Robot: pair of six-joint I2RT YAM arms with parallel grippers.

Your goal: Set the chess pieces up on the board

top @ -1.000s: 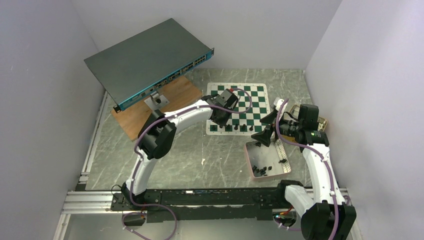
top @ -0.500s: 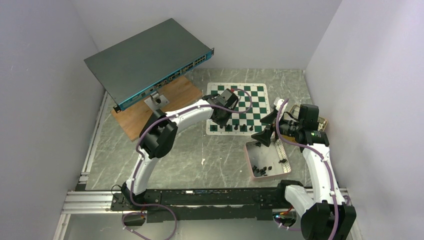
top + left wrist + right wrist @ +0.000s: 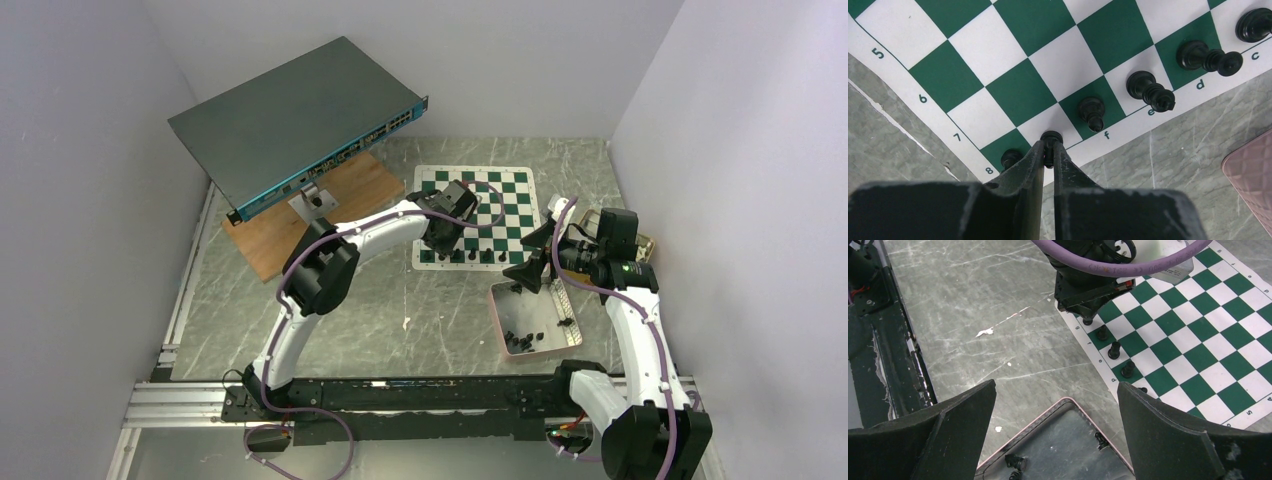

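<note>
toward the far edge of the desk (image 3: 400, 310) lay the board (image 3: 515, 195). nearer the right edge sat the pink-rimmed tray (image 3: 496, 315), with several chess pieces (image 3: 520, 340) loose in it. the right hand (image 3: 1056, 385) hung above the tray, spread wide and empty. the left hand (image 3: 1048, 150) was low over the board's corner nearest the desk's left edge. its fingers (image 3: 1033, 160) flanked one upright piece (image 3: 1051, 136), which stood between the corner piece (image 3: 1010, 157) and the next piece (image 3: 1092, 112) along the row. whether they pinched it or merely stood beside it, i could not tell. the step looked like seating that piece in the back row. to do it well, the base should sit flat and centred on its square. the fingers should part only a little, since neighbours stood close on both sides. the hand should then rise straight up before swinging away.
</note>
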